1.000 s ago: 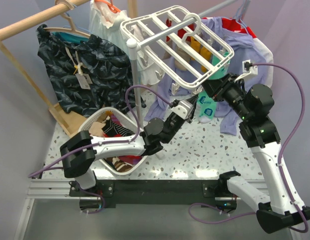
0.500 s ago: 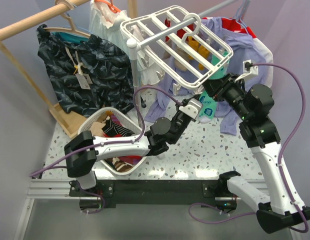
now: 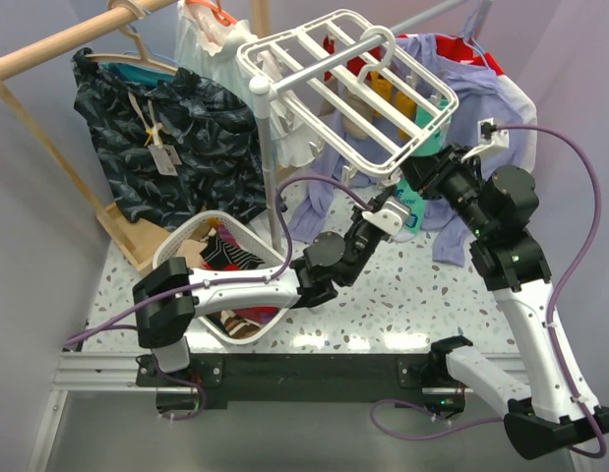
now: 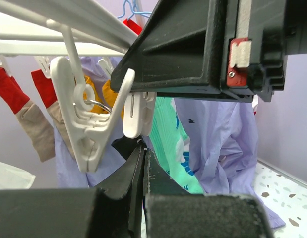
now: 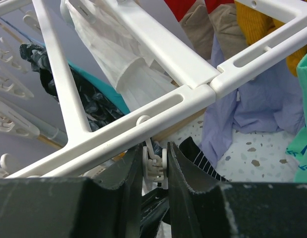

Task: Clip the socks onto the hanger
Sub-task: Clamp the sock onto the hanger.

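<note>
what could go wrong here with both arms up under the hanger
1. The right gripper pinches a small clip under the hanger. The hold looks narrow, so the clip could slip out and snap shut.
2. The left gripper is shut and sits just below a second clip. Pushing up might knock that clip or swing the hanger, shaking the red socks that hang nearby.

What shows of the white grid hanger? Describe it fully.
The hanger is a white plastic rectangular grid of bars, tilted above the table. Small white clips hang beneath; red socks with tan cuffs, yellow cloth and a teal sock dangle from it. The right gripper pinches one clip.
</note>
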